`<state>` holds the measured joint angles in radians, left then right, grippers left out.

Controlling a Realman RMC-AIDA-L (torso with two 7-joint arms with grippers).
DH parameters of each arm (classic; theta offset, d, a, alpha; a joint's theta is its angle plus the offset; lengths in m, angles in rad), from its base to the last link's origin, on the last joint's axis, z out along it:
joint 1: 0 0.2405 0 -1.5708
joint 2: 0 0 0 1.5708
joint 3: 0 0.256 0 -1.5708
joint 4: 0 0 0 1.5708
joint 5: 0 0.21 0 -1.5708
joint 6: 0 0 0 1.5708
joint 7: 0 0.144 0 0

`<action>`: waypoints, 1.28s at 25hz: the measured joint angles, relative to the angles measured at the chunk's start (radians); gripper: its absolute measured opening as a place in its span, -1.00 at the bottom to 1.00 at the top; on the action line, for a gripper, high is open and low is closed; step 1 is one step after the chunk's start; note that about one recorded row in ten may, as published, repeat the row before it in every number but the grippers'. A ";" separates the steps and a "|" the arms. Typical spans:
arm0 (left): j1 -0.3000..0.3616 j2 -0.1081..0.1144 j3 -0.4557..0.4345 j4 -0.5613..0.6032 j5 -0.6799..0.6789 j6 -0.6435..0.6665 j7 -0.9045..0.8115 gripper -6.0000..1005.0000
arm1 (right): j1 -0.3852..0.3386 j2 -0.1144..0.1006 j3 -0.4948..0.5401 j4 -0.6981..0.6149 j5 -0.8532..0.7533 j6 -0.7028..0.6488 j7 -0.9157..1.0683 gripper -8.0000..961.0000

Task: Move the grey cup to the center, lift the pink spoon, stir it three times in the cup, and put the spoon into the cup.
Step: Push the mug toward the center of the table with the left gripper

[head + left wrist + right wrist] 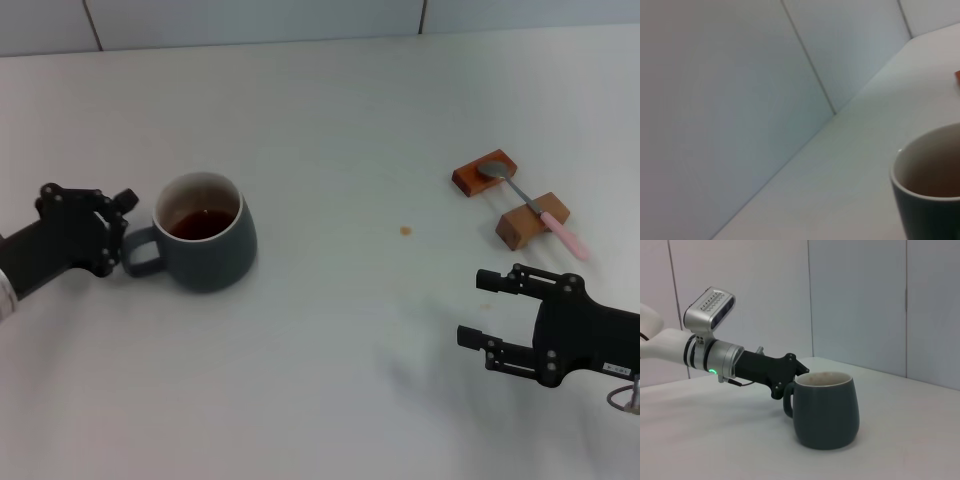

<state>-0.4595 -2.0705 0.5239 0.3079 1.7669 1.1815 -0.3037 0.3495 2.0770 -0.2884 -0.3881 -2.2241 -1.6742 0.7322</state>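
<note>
The grey cup (205, 235) stands upright at the left of the table with dark liquid in it and its handle pointing left. It also shows in the left wrist view (930, 185) and the right wrist view (825, 410). My left gripper (120, 232) is right at the handle with its fingers closed; it also shows in the right wrist view (790, 382). The pink spoon (530, 207) lies across two brown wooden blocks at the right, bowl on the far block. My right gripper (475, 308) is open and empty, low at the right, in front of the spoon.
The two wooden blocks (484, 172) (532, 222) sit at the right. A small brown spot (405, 231) marks the white table (330, 120) near the middle. A tiled wall runs along the table's far edge.
</note>
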 joint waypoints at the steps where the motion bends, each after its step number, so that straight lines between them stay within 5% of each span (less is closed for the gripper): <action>1: -0.002 -0.001 0.007 -0.002 0.000 0.000 -0.002 -0.99 | 0.002 0.000 0.000 0.000 0.000 0.001 0.003 0.45; 32: -0.165 -0.010 0.014 -0.278 -0.009 0.059 -0.083 -0.99 | 0.023 -0.003 0.001 0.000 0.000 0.026 0.013 0.44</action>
<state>-0.6247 -2.0800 0.5378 0.0294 1.7575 1.2403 -0.3864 0.3724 2.0739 -0.2869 -0.3881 -2.2243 -1.6484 0.7455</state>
